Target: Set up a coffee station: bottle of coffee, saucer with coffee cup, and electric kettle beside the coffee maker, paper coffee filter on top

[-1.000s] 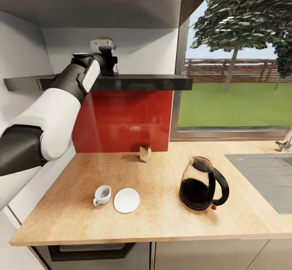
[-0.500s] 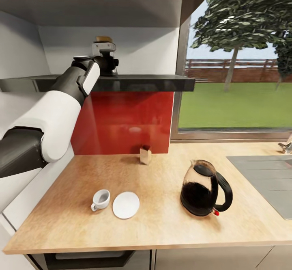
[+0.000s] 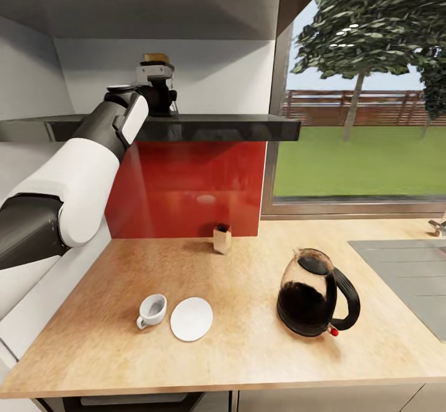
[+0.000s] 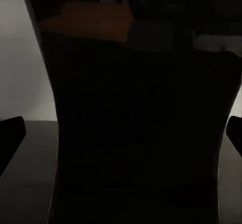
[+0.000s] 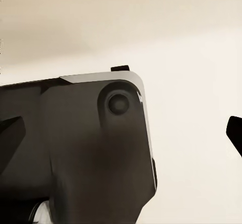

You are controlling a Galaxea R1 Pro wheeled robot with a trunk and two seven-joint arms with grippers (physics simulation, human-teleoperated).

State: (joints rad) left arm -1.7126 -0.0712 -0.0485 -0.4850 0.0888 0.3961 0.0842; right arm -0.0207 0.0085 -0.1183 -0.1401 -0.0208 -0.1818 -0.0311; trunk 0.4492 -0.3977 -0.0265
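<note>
Your left gripper (image 3: 158,93) is up at the shelf (image 3: 217,127) with the coffee jar (image 4: 136,123) dead ahead between the fingers, lid just above it; whether it's clamped or just straddling the jar, I can't tell. Confirm a firm grip low on the body, lift straight up to clear the shelf, then bring it down to the countertop (image 3: 235,350), clear of the kettle (image 3: 316,300).

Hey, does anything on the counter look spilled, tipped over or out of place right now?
Nothing spilled or tipped. The electric kettle stands upright; the coffee cup sits beside the saucer, not on it.
</note>
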